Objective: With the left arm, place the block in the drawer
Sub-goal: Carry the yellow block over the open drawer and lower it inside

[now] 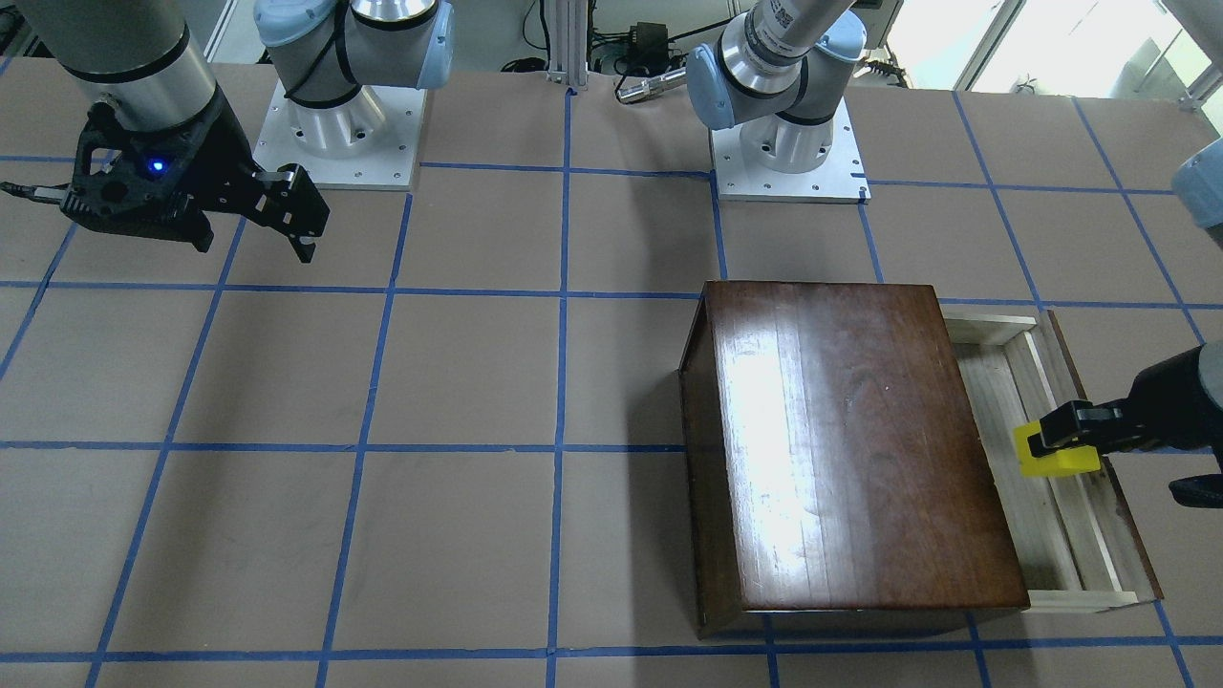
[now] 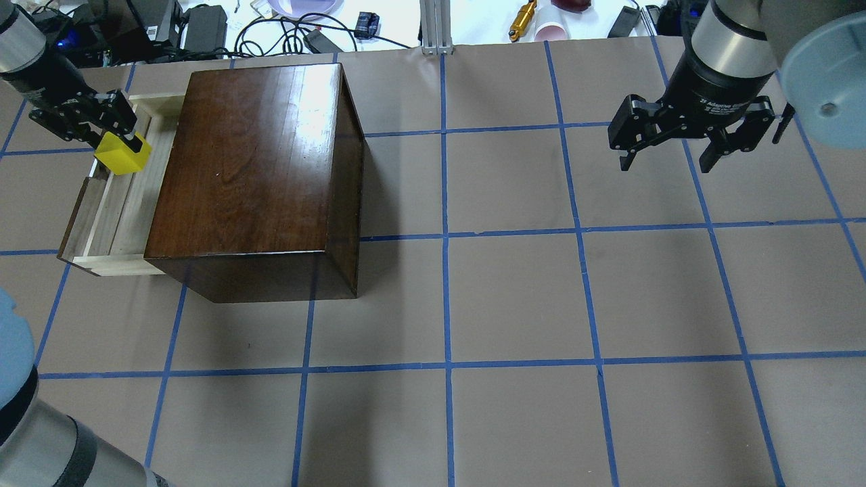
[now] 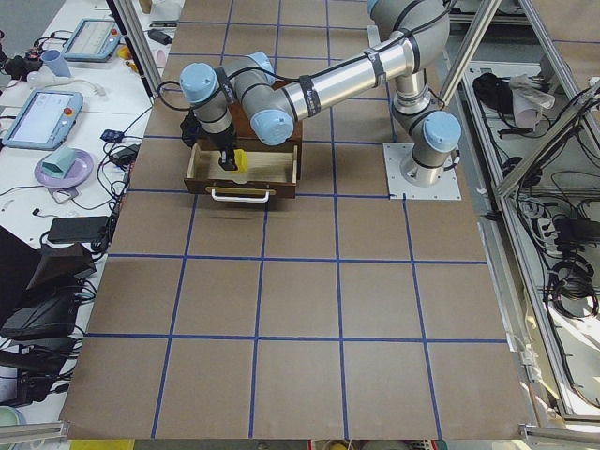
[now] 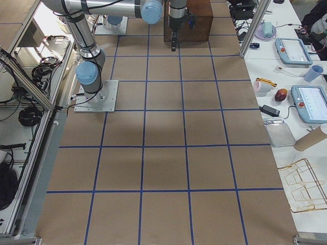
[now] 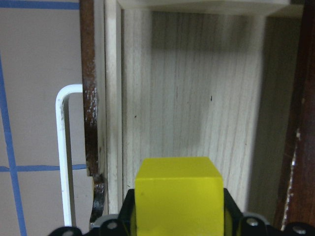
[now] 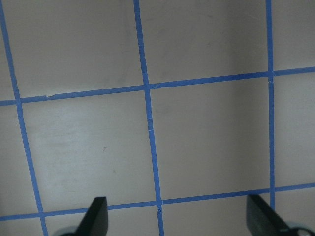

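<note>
My left gripper is shut on the yellow block and holds it above the open drawer, which is pulled out of the dark-brown wooden box. In the front-facing view the block hangs over the pale drawer floor. In the left wrist view the block sits between the fingers, with the drawer floor below and the white handle at the left. My right gripper is open and empty, well above the table on the far side.
The box stands on the brown table with blue tape gridlines. Cables, a cup and tools lie beyond the table's far edge. Both arm bases are bolted at the robot's side.
</note>
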Robot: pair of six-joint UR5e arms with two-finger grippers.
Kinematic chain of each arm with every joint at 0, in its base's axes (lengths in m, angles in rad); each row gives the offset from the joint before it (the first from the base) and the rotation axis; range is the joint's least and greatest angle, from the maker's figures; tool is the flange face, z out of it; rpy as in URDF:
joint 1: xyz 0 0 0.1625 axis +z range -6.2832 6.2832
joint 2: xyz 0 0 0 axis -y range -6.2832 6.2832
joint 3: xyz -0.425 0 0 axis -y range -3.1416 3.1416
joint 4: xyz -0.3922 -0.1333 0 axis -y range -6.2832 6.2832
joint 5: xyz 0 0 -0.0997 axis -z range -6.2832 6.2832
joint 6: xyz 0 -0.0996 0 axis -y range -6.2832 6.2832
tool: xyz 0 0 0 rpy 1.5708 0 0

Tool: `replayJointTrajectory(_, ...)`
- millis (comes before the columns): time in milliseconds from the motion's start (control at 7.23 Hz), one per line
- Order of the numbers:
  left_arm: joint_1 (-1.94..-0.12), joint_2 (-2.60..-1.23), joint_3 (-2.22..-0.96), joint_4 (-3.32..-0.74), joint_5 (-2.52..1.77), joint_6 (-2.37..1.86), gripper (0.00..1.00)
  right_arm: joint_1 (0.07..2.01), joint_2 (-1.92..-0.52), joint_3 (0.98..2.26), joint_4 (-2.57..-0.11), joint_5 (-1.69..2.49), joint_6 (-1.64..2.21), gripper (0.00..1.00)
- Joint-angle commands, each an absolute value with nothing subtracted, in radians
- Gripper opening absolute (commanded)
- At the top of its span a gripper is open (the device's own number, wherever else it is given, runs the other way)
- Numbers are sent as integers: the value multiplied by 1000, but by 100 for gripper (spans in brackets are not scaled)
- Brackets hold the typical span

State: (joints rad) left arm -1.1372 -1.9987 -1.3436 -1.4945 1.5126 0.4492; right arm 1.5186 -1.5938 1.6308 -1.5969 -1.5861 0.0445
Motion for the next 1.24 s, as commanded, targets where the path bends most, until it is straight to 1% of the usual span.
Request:
replayJointTrajectory(0, -1137, -2005, -1397, -1422, 1509, 478, 0, 1519, -1594, 1632, -1597, -1586, 44, 100)
replayJointTrajectory(415, -1137, -2022, -1408, -1422, 1482, 477, 0, 1519, -1594, 1631, -1597, -1586, 44, 100)
replayJointTrajectory(553, -1137, -2025, -1410, -1422, 1454, 477, 32, 1519, -1594, 1631, -1597, -1586, 44, 100)
replayJointTrajectory(691, -1137, -2023, -1414, -1422, 1456, 477, 76, 1519, -1594, 1631, -1597, -1586, 44, 100)
replayJointTrajectory(829, -1137, -2023, -1416, -1424, 1454, 476, 94, 1519, -1594, 1631, -1597, -1586, 44, 100)
replayJointTrajectory(968, -1135, -2019, -1414, -1425, 1460, 474, 100, 1519, -1594, 1632, -1597, -1586, 44, 100)
replayJointTrajectory(1106, -1135, -2004, -1410, -1439, 1465, 471, 100, 1517, -1594, 1631, -1597, -1586, 44, 100)
